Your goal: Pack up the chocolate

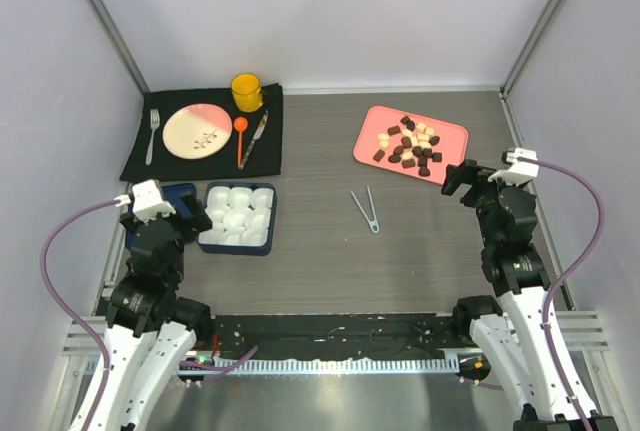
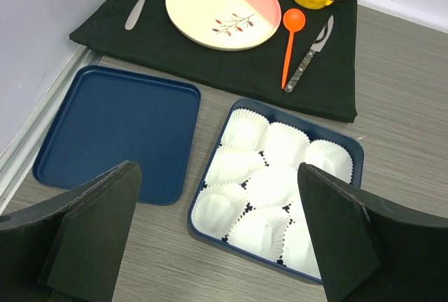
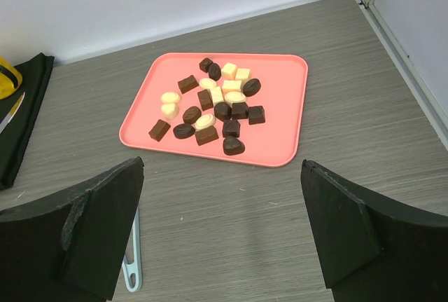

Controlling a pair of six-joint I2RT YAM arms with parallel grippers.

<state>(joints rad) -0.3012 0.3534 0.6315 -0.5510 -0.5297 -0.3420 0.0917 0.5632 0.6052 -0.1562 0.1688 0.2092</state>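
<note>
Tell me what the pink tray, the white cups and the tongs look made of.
Pink tray: probably plastic, matte, with a smooth moulded rim and rounded corners. White cups: thin paper, judging by the pleated walls. Tongs: pale and slim; plastic or metal, too small to tell.

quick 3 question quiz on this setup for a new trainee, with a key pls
1. True or false: the chocolates lie on the pink tray.
2. Which tool lies on the table between the blue box of paper cups and the pink tray? A) fork B) tweezers C) spoon
3. Fill in: the left claw and the right claw both stand ____.
Key: 1 true; 2 B; 3 open.
</note>
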